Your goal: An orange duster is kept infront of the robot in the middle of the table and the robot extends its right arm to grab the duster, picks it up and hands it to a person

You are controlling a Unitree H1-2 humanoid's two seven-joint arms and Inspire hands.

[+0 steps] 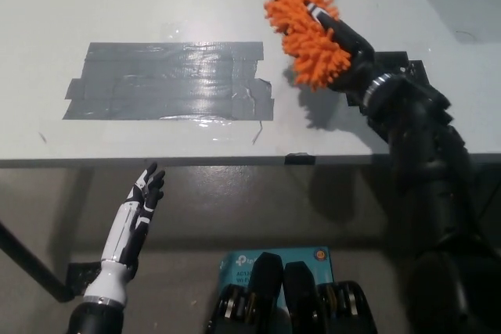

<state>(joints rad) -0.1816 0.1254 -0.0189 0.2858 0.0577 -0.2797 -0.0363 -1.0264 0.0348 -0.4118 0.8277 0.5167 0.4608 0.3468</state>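
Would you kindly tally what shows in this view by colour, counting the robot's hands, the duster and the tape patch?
Orange: 1, the duster, held above the table
Black: 1, the right hand, shut on the duster
White: 1, the left hand, resting below the table edge with fingers apart
Grey: 1, the tape patch on the table
Total: 4
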